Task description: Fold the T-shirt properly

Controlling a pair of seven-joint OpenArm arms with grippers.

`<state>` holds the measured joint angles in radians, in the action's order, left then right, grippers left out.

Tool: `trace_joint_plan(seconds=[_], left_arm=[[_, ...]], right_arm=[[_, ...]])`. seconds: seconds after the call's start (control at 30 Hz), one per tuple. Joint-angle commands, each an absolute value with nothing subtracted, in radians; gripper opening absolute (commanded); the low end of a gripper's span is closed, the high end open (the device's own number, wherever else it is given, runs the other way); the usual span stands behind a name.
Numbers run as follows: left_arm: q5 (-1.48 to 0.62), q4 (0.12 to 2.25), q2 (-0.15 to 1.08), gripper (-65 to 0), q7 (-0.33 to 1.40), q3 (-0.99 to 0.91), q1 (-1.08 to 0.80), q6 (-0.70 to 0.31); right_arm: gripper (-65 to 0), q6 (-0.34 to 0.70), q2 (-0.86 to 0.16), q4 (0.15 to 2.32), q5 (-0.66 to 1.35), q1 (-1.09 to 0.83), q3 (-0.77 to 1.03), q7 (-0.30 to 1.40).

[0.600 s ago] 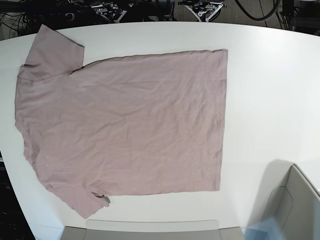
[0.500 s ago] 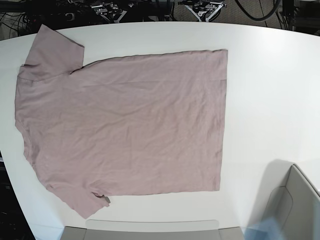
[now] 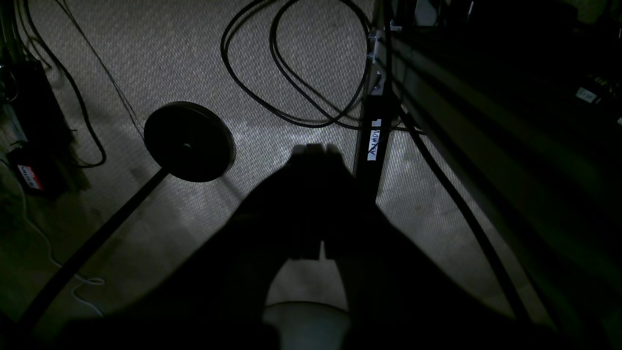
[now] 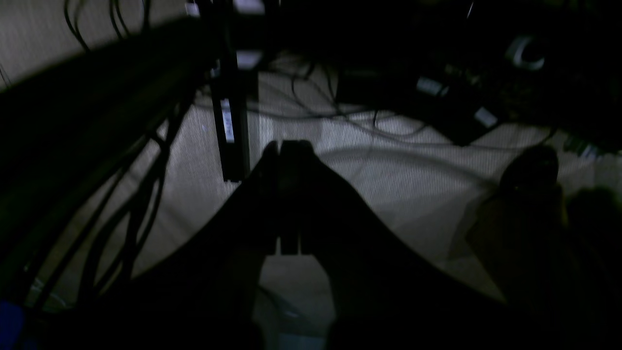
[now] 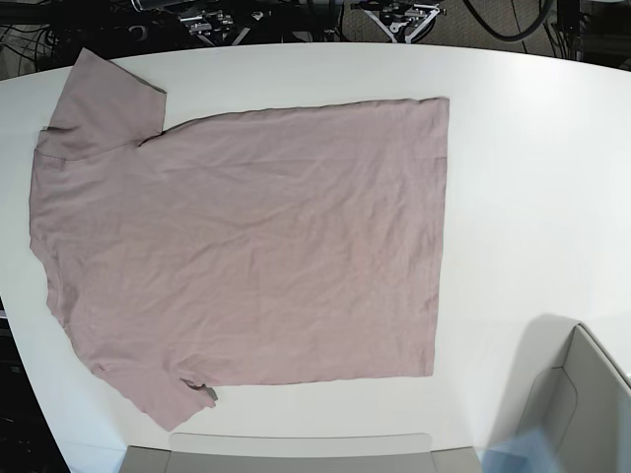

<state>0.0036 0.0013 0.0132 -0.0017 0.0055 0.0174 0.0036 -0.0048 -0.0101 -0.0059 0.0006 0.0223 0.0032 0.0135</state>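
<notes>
While the T-shirt [image 5: 246,246] lies flat on the white surface [image 5: 532,177], hem away from its sleeves, both claws [image 3: 315,148] [image 4: 286,144] hang closed below the surface, neither visibly nearer.

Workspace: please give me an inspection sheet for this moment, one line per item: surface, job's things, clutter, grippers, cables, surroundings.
Surface: white table, bare right of the garment; grey bin edges at its lower side.
Job's things: pink T-shirt lies flat and unfolded, lightly wrinkled, sleeves toward the left of the base view, hem toward the right.
Clutter: nothing seen on the table.
Grippers: left gripper and right gripper both look shut and empty, hanging over the floor, away from the table; both show at the top edge of the base view.
Cables: black loops on the carpet; more cables beside a dark frame.
Surroundings: grey carpet, a round black stand base, a labelled table leg; dim light.
</notes>
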Motion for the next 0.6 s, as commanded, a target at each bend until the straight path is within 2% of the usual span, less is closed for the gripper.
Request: trace_joint_plan(seconds=[0.0,0.17,0.37,0.57], left_arm=[[0.005,0.000,0.008,-64.9,-0.005,0.010,0.019,0.007],[0.007,0.000,0.010,-64.9,-0.005,0.010,0.019,0.007],[0.007,0.000,0.010,-64.9,-0.005,0.010,0.019,0.007],[0.007,0.000,0.010,-64.9,-0.005,0.010,0.019,0.007]], right_arm=[[-64.8,-0.005,-0.008,0.000,0.002,0.035,0.002,0.002],[-64.8,-0.005,-0.001,0.000,0.007,0.038,0.008,0.002],[-64.8,-0.005,0.054,0.000,-0.001,0.024,-0.002,0.002],[-64.8,-0.005,0.047,0.000,0.001,0.001,0.002,0.002]])
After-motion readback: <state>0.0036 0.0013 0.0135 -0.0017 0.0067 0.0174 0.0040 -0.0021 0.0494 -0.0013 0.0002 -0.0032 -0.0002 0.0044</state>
